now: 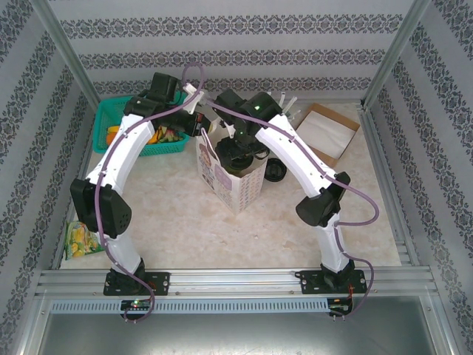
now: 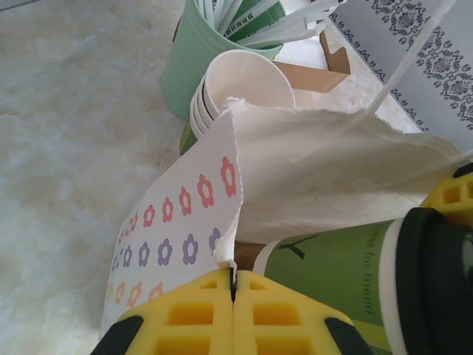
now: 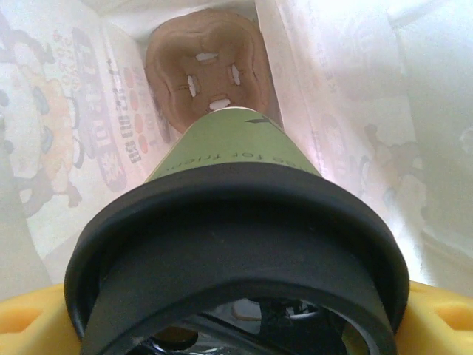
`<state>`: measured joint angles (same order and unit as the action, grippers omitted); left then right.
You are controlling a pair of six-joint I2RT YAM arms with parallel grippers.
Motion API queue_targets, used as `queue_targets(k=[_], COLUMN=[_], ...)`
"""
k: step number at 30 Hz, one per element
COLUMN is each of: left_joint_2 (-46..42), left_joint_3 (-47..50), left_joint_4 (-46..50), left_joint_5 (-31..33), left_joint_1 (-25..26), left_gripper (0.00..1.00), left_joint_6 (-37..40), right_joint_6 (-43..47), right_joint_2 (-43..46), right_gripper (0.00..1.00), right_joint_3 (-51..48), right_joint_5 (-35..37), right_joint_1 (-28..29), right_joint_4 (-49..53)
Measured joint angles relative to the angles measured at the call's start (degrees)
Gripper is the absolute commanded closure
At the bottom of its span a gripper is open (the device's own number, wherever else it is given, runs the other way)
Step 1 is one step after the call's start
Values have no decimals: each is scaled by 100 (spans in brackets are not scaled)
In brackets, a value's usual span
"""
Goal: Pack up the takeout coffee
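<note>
On my far left a teal basket (image 1: 111, 122) sits at the back, and a yellow-green snack packet (image 1: 80, 240) lies near the front edge of the table (image 1: 185, 222). My left gripper (image 2: 233, 292) has its yellow jaws pressed together on the rim of the flower-printed paper bag (image 2: 185, 222), pinching that edge. Just beyond the bag stand a pale green tumbler (image 2: 188, 66) of wrapped straws (image 2: 251, 22) and a stack of cream cups (image 2: 244, 85).

At the centre, my right gripper (image 3: 236, 325) clamps the takeout coffee (image 3: 225, 151) at its black lid (image 3: 222, 222), with a yellow pad (image 3: 29, 325) on either side. The cup's base points down inside the open bag, above a brown pulp carrier (image 3: 207, 74) on the bag's floor.

Just right of the bag lies a round black object (image 1: 275, 171). Further right is an open cardboard box (image 1: 325, 133).
</note>
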<state>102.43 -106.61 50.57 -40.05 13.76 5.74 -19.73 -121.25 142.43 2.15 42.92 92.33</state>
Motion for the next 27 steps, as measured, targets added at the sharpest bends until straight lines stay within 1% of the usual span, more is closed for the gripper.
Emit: queue_targets(k=[6, 12, 14, 17, 20, 27], left_joint_2=[-138, -343, -413, -623, -841, -1123], left_joint_3=[131, 470, 560, 861, 1222, 1812], left_joint_4=[-83, -240, -299, -501, -807, -1464], left_joint_5=[214, 745, 833, 817, 662, 398], left_joint_1=[0, 0, 0, 0, 0, 0], left_gripper=[100, 100, 100, 100, 98, 97], left_joint_6=[-245, -520, -588, -680, -822, -1156], right_joint_6=[-2, -129, -153, -153, -155, -289], right_joint_2=[2, 203, 267, 275, 264, 96], right_gripper=[38, 38, 38, 38, 38, 39], right_joint_3=[-407, -890, -984, -997, -960, -595], right_joint_5=[-20, -22, -22, -24, -31, -203], right_joint_1=[11, 48, 48, 48, 50, 203], right_joint_4=[0, -2, 0, 0, 2, 2])
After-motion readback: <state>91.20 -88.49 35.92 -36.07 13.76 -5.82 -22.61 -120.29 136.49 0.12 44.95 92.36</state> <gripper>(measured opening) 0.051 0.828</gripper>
